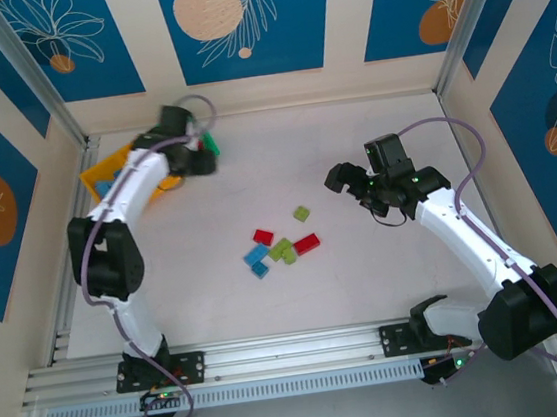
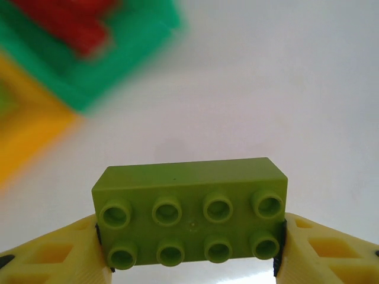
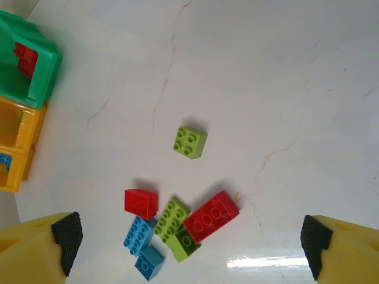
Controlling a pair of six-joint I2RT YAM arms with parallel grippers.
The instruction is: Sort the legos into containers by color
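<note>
Near the bins [image 3: 47,71] at the far-left corner of the bench [image 3: 266,89], left fingers [image 2: 53,254] clamp a lime brick [image 2: 189,210] by its ends; right fingers [image 3: 41,251] spread wide, empty, above loose bricks [image 3: 172,218], red, blue, lime, mid-bench.

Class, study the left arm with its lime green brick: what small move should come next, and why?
Probably shift the left gripper sideways over the orange-yellow bin beside the green bin. Its fingers clamp a lime green brick above the table, and the green bin already holds red bricks, so lime likely belongs next door.
</note>
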